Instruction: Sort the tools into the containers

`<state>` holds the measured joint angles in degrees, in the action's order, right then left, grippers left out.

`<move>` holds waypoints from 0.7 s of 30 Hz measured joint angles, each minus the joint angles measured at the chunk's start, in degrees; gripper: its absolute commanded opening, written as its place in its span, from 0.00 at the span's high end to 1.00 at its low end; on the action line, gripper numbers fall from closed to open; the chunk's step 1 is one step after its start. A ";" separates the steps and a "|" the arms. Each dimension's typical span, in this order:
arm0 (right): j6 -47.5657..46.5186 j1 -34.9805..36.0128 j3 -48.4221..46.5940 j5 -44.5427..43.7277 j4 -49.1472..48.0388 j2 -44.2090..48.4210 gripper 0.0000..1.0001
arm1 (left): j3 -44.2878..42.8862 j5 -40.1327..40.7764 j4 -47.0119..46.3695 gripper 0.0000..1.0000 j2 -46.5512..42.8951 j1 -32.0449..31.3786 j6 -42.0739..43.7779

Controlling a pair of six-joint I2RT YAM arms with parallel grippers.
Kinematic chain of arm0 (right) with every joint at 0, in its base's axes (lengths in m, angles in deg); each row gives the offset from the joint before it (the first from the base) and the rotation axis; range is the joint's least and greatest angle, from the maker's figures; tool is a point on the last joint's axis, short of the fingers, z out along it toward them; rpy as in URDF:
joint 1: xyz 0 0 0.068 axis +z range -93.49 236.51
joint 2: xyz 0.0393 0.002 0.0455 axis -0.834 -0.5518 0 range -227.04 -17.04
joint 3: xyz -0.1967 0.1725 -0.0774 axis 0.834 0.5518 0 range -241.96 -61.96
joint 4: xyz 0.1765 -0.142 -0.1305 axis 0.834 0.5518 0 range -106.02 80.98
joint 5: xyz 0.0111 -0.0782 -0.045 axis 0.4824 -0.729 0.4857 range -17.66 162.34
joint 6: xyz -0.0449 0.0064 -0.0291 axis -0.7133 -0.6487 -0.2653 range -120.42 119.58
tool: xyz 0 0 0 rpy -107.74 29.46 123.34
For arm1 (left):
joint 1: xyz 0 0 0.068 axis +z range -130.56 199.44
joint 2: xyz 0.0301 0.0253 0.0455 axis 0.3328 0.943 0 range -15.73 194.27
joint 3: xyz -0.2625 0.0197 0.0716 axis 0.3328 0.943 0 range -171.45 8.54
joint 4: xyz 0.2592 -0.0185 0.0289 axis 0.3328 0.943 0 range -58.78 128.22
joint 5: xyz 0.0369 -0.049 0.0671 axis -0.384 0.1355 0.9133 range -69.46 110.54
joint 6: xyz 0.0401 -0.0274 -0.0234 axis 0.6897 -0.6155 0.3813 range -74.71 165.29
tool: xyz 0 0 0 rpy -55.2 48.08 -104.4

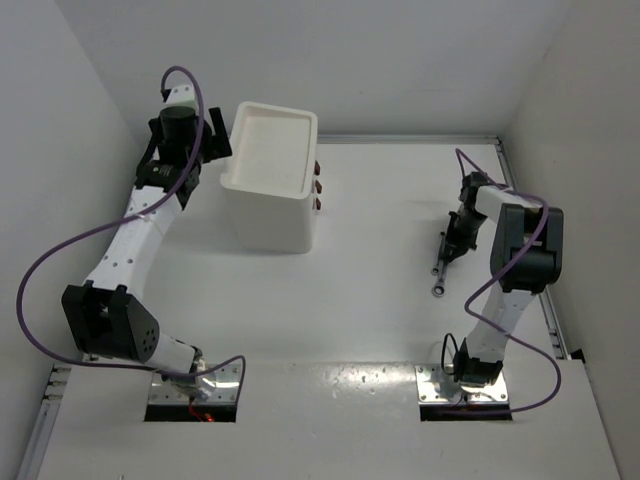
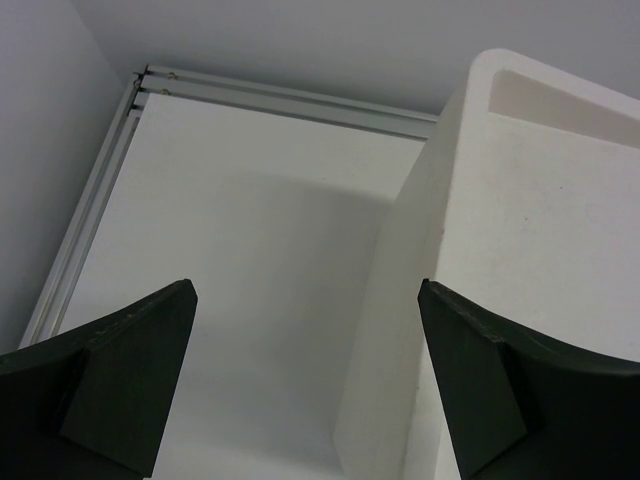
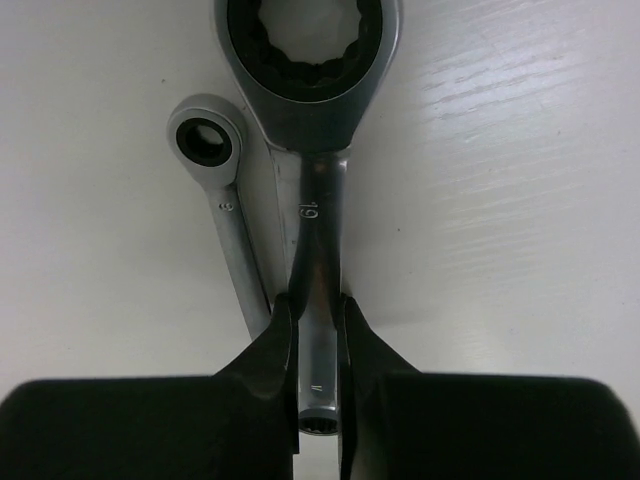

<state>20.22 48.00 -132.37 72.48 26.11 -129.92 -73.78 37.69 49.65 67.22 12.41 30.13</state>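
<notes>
table (image 1: pixel 380 310): plain white top with white walls (image 1: pixel 400 60) around it and a metal rail (image 1: pixel 400 139) along the far edge

box (image 1: pixel 268 200): white, sits at the far left of the table, with a shallow tray on top and three dark red knobs (image 1: pixel 318 187) in a row on its right face

left gripper (image 2: pixel 307 290): fingers (image 2: pixel 130 380) spread wide, hanging by the box's left wall up near the top rim. Can't tell if it touches.

right gripper (image 3: pixel 318 305): pressed together on the shaft of the big wrench (image 3: pixel 320 200), pinching it near one end

big wrench: silver, number stamped on the shaft, ring end pointing away from the gripper. It's over on the right side of the table, well apart from the box — can't tell if it's off the surface.

small wrench (image 3: pixel 225 235): silver, flat on the table just beside the big one, with its shaft running in under one finger — can't tell if the two wrenches touch
</notes>
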 measured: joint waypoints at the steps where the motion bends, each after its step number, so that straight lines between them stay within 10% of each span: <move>1: 0.00 -0.04 -0.02 0.39 0.02 0.00 1.00 | 0.00 0.00 0.00 0.00 0.09 0.00 0.00; 21: 0.87 1.20 -3.30 23.54 6.29 16.44 1.00 | 0.00 -0.90 0.33 0.00 2.51 0.00 -0.15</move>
<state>21.10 49.20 -135.67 96.02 32.40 -113.48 -73.78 36.79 49.98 69.74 12.41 29.98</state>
